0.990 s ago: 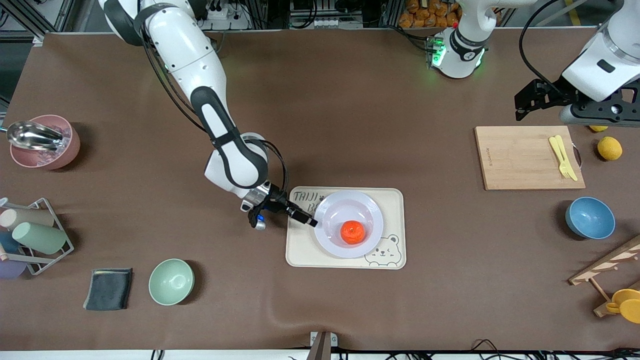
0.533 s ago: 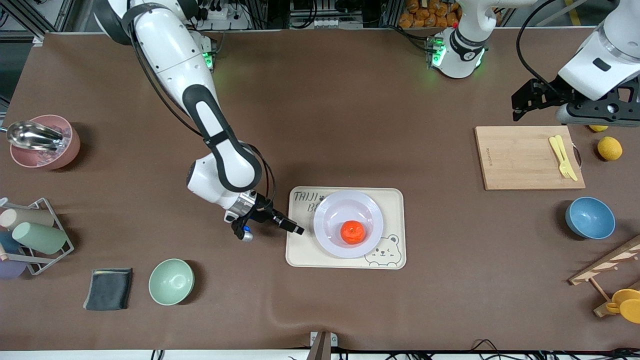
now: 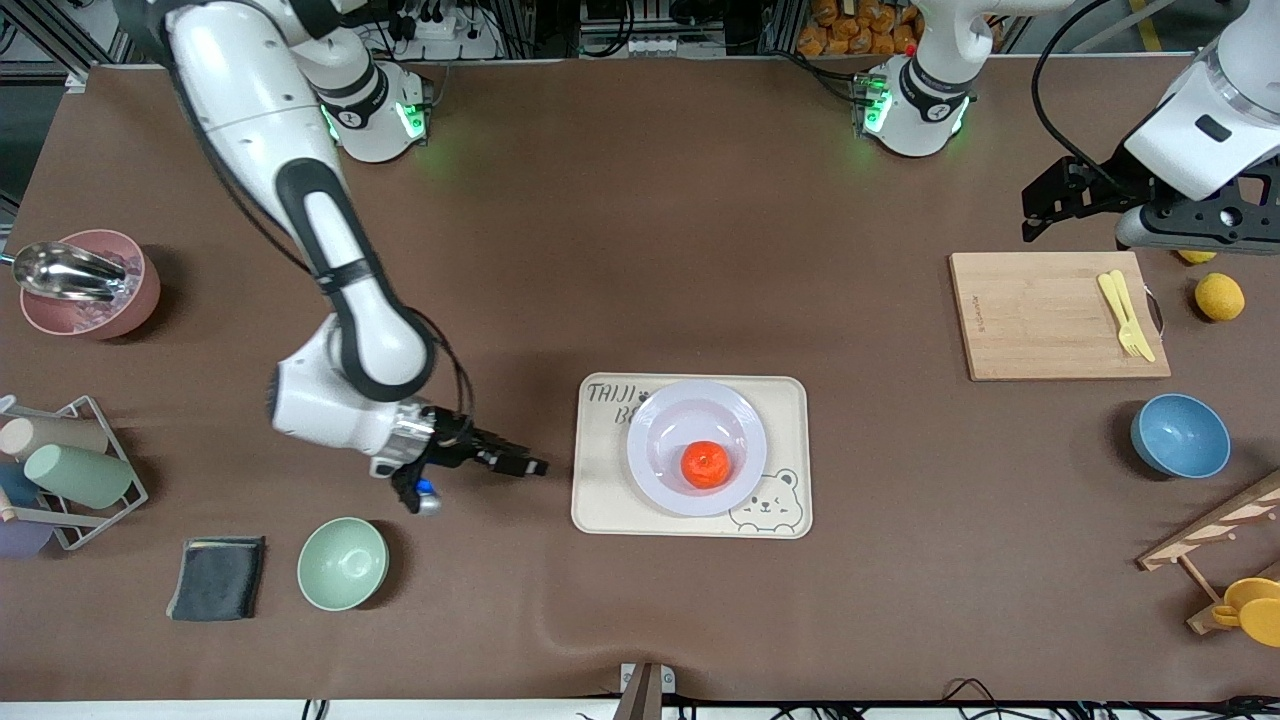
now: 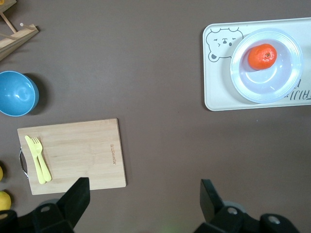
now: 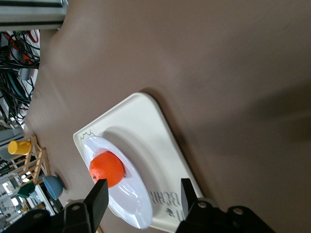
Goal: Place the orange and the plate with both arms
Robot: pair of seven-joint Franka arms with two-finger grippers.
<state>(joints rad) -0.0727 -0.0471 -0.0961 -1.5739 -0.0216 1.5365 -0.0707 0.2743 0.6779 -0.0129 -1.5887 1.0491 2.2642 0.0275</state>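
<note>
The orange (image 3: 704,464) lies in the pale plate (image 3: 690,410), which sits on a cream tray (image 3: 610,510) at mid table. My right gripper (image 3: 525,466) is open and empty, low beside the tray toward the right arm's end, apart from it. In the right wrist view the open gripper (image 5: 143,194) faces the orange (image 5: 106,169), the plate (image 5: 129,204) and the tray (image 5: 146,126). My left gripper (image 3: 1045,205) is open and empty, up over the table by the cutting board. It shows open in the left wrist view (image 4: 143,196), with the orange (image 4: 262,56) and plate (image 4: 291,77).
A wooden cutting board (image 3: 1040,315) carries a yellow fork (image 3: 1125,315); a lemon (image 3: 1219,296) and a blue bowl (image 3: 1180,435) lie near it. A mint-green bowl (image 3: 342,563), dark cloth (image 3: 217,577), cup rack (image 3: 60,470) and pink bowl (image 3: 90,285) stand toward the right arm's end.
My right gripper has drawn back from the plate's rim toward the right arm's end of the table. The plate and orange stayed put. The left arm has hardly moved.
</note>
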